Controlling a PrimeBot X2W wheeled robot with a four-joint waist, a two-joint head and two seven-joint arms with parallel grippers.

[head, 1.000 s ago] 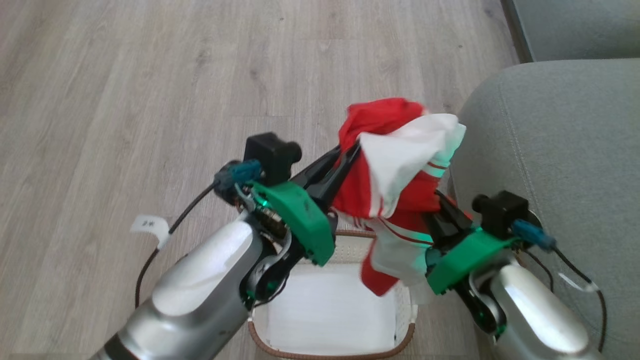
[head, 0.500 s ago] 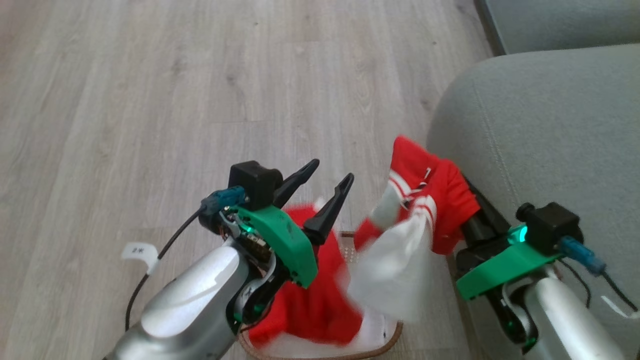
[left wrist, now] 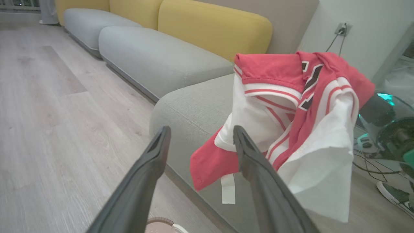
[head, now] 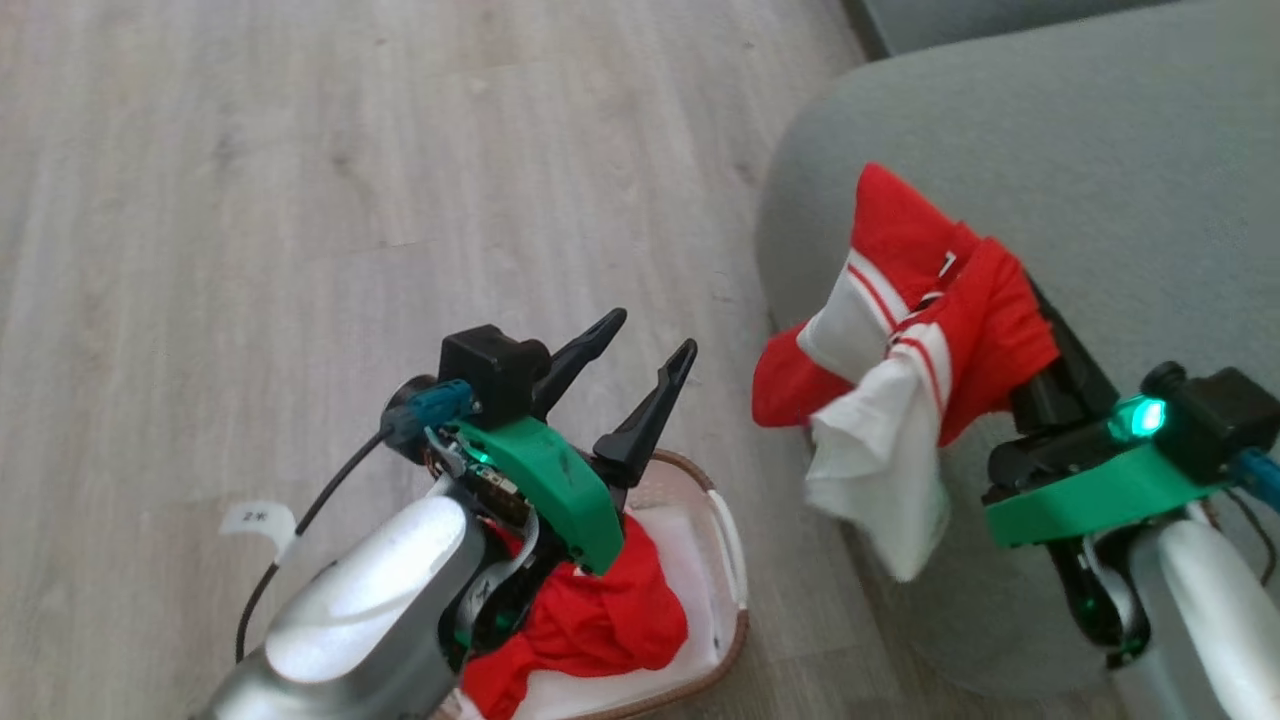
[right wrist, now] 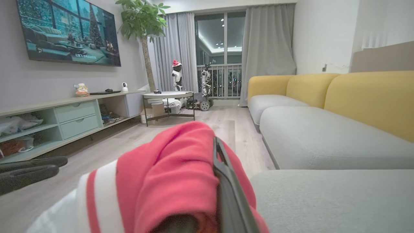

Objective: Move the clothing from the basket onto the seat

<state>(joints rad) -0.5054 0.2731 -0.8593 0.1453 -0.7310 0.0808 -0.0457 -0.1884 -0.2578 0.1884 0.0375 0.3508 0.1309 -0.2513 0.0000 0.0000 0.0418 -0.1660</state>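
A crumpled red garment [head: 590,620] lies in the basket [head: 728,545] at 6 o'clock, below the left gripper [head: 655,332], which is spread wide and empty. At 3 o'clock the right gripper [head: 1045,335] clamps the other garment [head: 900,330], red with white striped panels, drooping over the grey-green seat's [head: 1050,150] rounded edge. Pale wood floor [head: 250,200] spreads toward 11 o'clock.

Left claw wide open, right one clamped tight

In the head view, the left gripper with two long dark fingers [head: 654,330] sits lower middle of the frame. Its jaws are spread wide and point up and to the right, off a green plastic wrist bracket [head: 540,480] and a shiny silver forearm [head: 370,610]. The right gripper [head: 1055,350] is at the right edge, angled up-left, jaws closed on a red-and-white soft garment [head: 990,330] draped over its fingers.
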